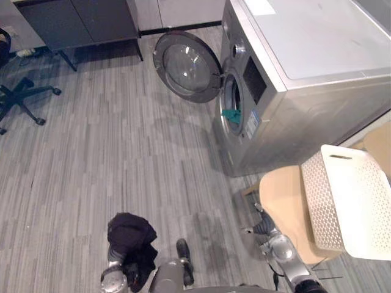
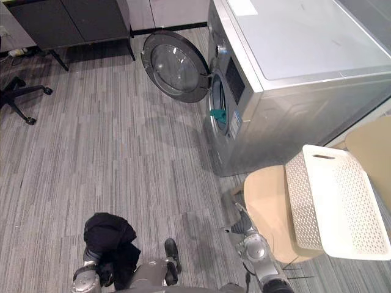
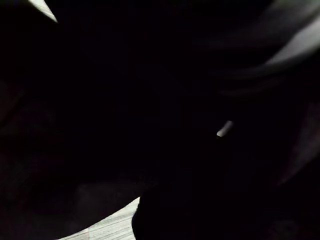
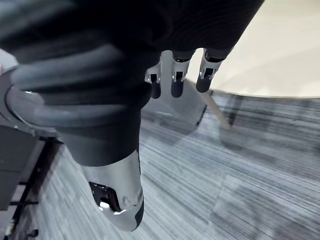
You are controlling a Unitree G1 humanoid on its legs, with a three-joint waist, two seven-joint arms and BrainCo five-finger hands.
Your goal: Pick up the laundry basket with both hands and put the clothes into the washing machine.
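A black garment [image 1: 130, 234] is bunched over my left hand [image 1: 117, 256] at the lower left, above the floor. The cloth hides the fingers and covers the left wrist view. The silver washing machine [image 1: 305, 91] stands at the upper right with its round door [image 1: 186, 66] swung open. A teal cloth [image 1: 232, 115] hangs at the drum's mouth. The white perforated laundry basket [image 1: 354, 201] rests on a beige table [image 1: 284, 201] at the right. My right hand [image 1: 264, 226] hangs beside that table's near edge, its fingers [image 4: 175, 82] straight and holding nothing.
Grey striped floor lies between me and the washer. A black office chair [image 1: 21, 94] stands at the far left. Dark cabinets [image 1: 79, 21] line the back wall. The open door juts out over the floor left of the drum.
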